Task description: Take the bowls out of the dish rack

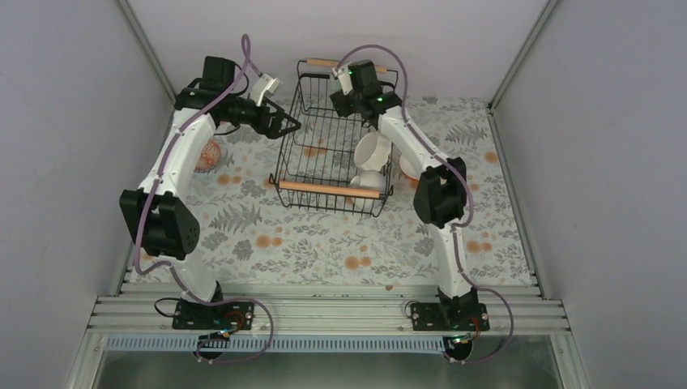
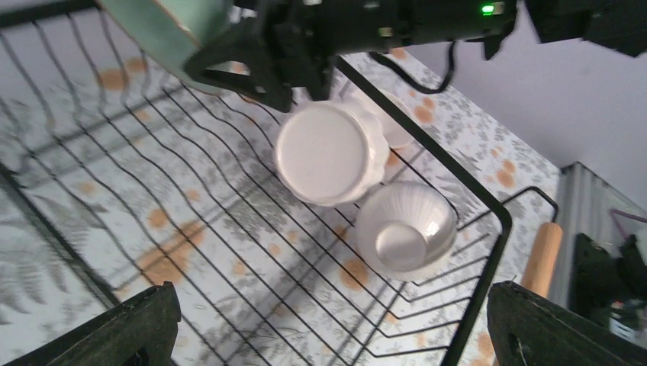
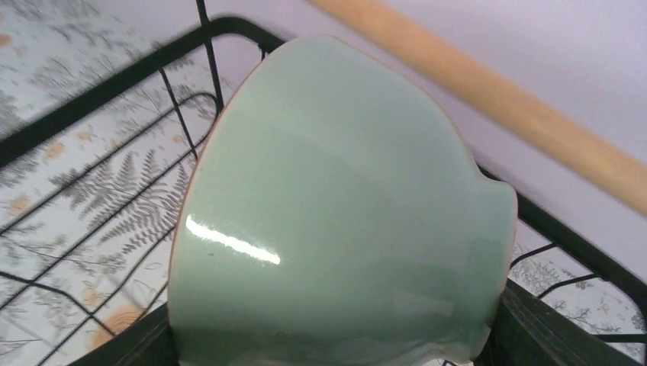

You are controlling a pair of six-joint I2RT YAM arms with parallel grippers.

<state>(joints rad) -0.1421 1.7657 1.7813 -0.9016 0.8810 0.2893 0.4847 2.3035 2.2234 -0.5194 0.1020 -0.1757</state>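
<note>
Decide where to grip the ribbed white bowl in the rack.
Take the ribbed white bowl by its rim, probably from above on the side facing the open middle; corner wires of the dish rack and the scalloped bowl crowd its other sides.

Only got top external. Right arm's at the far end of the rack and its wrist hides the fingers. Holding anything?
Observer: Yes. Right wrist view: a pale mint-green bowl fills the frame, clamped between the right fingers.
Operator: White bowls in the rack, plain or patterned?
Observer: Left wrist view: one scalloped white bowl and one ribbed white bowl, side by side on the dish rack wires.
Operator: Anything between the left fingers?
Observer: No, the left fingers stand wide apart, only rack wires between them.
</note>
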